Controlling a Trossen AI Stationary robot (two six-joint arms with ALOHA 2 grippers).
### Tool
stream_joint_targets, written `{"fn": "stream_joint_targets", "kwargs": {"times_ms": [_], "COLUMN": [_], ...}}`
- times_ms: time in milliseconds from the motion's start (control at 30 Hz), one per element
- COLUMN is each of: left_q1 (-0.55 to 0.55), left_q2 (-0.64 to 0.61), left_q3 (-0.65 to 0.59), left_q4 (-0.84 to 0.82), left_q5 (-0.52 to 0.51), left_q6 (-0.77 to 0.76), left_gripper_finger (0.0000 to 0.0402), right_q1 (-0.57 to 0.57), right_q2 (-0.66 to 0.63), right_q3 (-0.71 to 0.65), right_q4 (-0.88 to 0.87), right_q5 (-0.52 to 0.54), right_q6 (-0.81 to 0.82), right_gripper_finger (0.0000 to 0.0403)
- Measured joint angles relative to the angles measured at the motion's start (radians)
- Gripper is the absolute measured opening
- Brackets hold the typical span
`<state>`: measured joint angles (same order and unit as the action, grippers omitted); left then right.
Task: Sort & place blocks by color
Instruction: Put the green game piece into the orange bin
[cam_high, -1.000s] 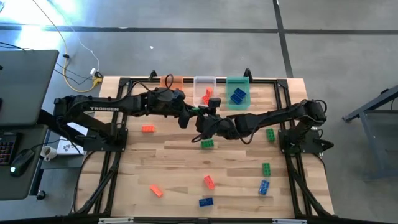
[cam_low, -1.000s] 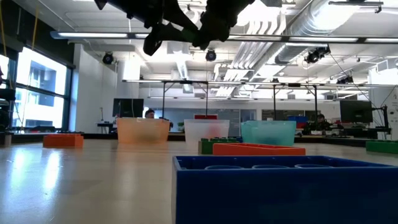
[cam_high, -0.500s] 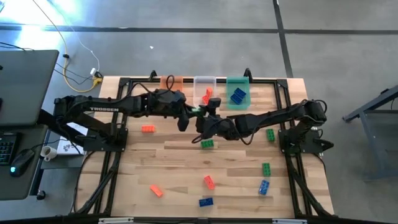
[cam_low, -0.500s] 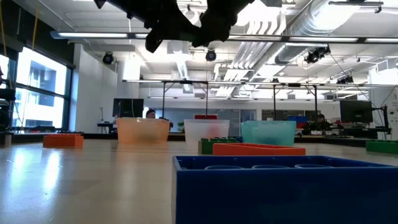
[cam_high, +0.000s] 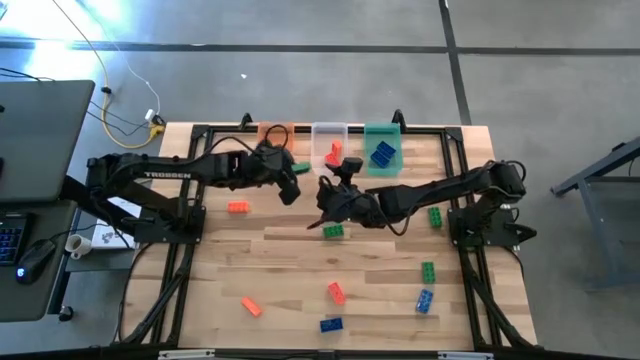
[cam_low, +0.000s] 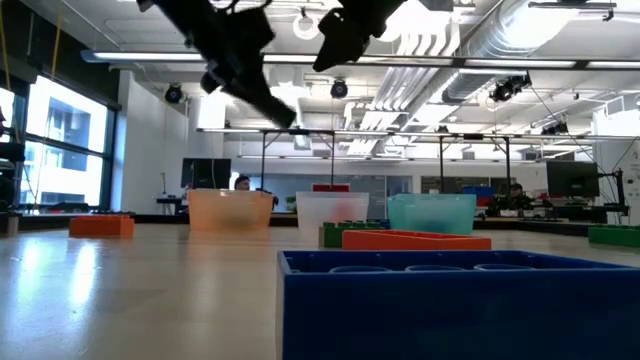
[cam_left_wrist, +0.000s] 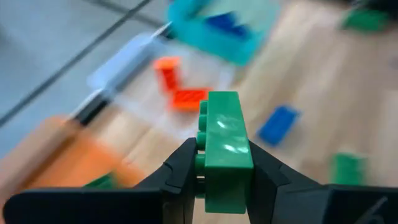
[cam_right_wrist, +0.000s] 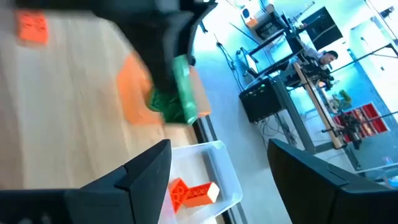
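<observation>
A green block (cam_left_wrist: 225, 130) is in my left gripper (cam_high: 293, 183), which is shut on it above the table, just short of the bins at the far edge. My right gripper (cam_high: 322, 192) hovers close beside it toward the right, open (cam_right_wrist: 221, 155) with nothing between its fingers; its wrist view shows the held green block (cam_right_wrist: 184, 93). Loose blocks lie flat on the wood: red-orange (cam_high: 238, 207), green (cam_high: 333, 231), green (cam_high: 435, 215), blue (cam_high: 330, 324) and others. My left gripper pinches the green block between its two fingers, one on the studded face (cam_left_wrist: 202, 149) and one on the opposite face. The fingers lie along the block, at its near end; the rest sticks out ahead of them. The block is lifted clear of the table.
Three tubs line the far edge: orange (cam_high: 276, 131), clear (cam_high: 329, 138) with red-orange blocks inside, green (cam_high: 382, 150) with two blue blocks inside. More blocks lie near the front right (cam_high: 428, 270). A blue block (cam_low: 450, 300) fills the low view's foreground.
My right gripper has opened and let go of the green block that both grippers held between them. My left gripper has kept the block, drawn it away toward the table's left and far edge, rolled, and tipped its fingers downward.
</observation>
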<state>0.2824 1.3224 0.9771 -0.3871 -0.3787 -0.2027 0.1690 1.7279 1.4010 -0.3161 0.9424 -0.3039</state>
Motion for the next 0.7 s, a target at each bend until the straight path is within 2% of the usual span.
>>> {"fn": "stream_joint_targets", "kwargs": {"times_ms": [100,267,533,700], "left_q1": [0.043,0.138,0.331,0.442], "left_q2": [0.0,0.0,0.009,0.038], "left_q3": [0.0,0.0,0.0,0.0], "left_q4": [-0.088,-0.157,-0.125,-0.082], "left_q5": [-0.033,-0.025,0.066,0.157], "left_q6": [0.005,0.045,0.102,0.104], "left_gripper_finger": [0.0078,0.0078,0.0078,0.0078], "right_q1": [0.021,0.068,0.129,0.148], "right_q2": [0.0,0.0,0.0,0.0], "right_q3": [0.0,0.0,0.0,0.0], "right_q4": [-0.001,-0.003,-0.05,-0.078], "right_q5": [0.0,0.0,0.031,0.031], "right_q6": [0.016,0.018,0.151,0.207], "right_gripper_finger": [0.0256,0.0256,0.0256,0.0256]}}
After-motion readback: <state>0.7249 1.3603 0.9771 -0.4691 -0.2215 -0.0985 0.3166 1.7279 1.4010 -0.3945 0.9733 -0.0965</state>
